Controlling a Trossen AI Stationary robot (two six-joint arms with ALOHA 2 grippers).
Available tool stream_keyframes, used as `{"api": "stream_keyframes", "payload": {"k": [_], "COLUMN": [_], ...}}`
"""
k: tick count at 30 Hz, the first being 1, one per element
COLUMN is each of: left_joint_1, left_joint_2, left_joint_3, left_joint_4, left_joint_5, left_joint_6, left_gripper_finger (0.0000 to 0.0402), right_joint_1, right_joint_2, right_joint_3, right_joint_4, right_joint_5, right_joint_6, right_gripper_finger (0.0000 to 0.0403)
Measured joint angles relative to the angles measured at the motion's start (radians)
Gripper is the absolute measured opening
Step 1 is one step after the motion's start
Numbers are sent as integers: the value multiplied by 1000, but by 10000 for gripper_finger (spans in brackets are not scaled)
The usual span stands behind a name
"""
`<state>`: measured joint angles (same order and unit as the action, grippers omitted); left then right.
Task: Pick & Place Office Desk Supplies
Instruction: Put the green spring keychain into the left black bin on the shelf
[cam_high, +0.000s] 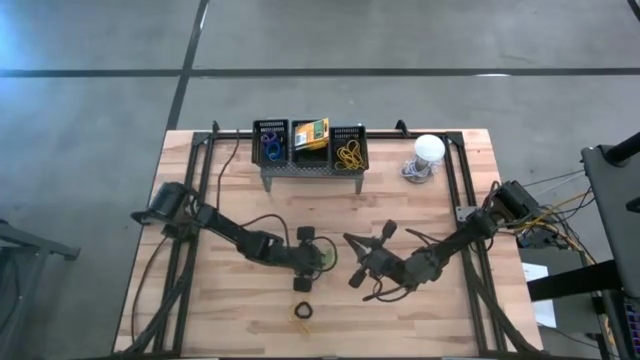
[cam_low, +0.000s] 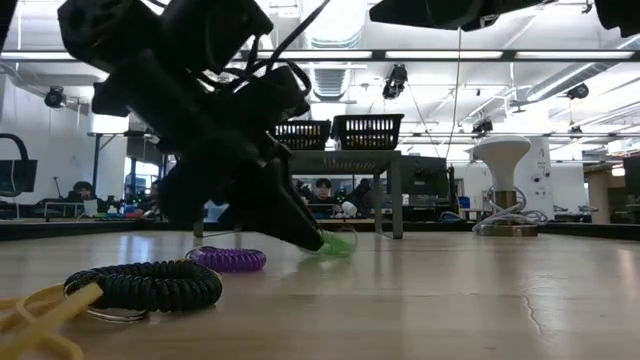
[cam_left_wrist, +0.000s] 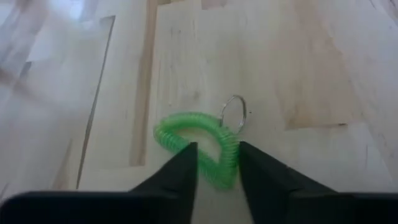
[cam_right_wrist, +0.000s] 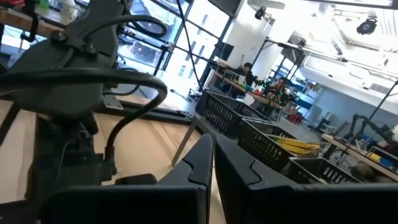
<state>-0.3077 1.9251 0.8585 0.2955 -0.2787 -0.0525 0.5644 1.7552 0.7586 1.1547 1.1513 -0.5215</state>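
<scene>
Green coil loop (cam_left_wrist: 198, 144) lies flat on the wooden table (cam_high: 200, 300), near the middle, with a thin metal ring (cam_left_wrist: 232, 114) at one end. The left gripper (cam_left_wrist: 217, 163) is down on it, its two dark fingers (cam_left_wrist: 180, 169) set on either side of the coil's near edge and closing on that strand; the low view shows the same tip touching the green loop on the tabletop (cam_low: 338, 242). To the left and in front of it in that view lies a purple loop (cam_low: 229, 259), and still nearer the camera a black loop (cam_low: 145, 285) touching thin yellow bands (cam_low: 35, 312); from above, the black loop and bands sit together close to the table's front edge (cam_high: 303, 312). The right gripper (cam_right_wrist: 213, 163) hangs just beside the left one, above the table, its fingers pressed together. At the table's far edge a grey metal stand (cam_high: 310, 172) carries three black mesh baskets in a row: the left basket (cam_high: 271, 143) holds blue and purple loops, the middle basket (cam_high: 310, 135) yellow-green crayon boxes, the right basket (cam_high: 349, 147) yellow bands. A white dome-shaped lamp (cam_high: 427, 153) stands to the right of the stand.
</scene>
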Motion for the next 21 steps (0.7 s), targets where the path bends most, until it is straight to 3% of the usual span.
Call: {"api": "stream_keyframes", "payload": {"k": [6,9,13,17,21], "left_joint_1": [3,-18,-71,-129,-85], "left_joint_2": [-45,-138,-300,-506,-716], "left_joint_3": [21,37,58,59,68], "left_joint_4": [-49,-149,-315,-394,-478], "left_joint_5": [-58,-190,-383,-560,-595], "left_joint_6": [34,36,31,17,6], "left_gripper_finger": [15,17,16,15,17], "right_joint_1": [0,-11,-60,-144,-217], "right_joint_2": [0,0,0,6,68], "right_joint_3": [-14,-39,-91,-132,-133], "right_joint_4": [1,-1,-78,-150,-151], "right_joint_5": [-7,-10,-46,-230,-359], "right_joint_6": [2,26,224,443,570], "right_gripper_finger": [13,13,13,13,13]}}
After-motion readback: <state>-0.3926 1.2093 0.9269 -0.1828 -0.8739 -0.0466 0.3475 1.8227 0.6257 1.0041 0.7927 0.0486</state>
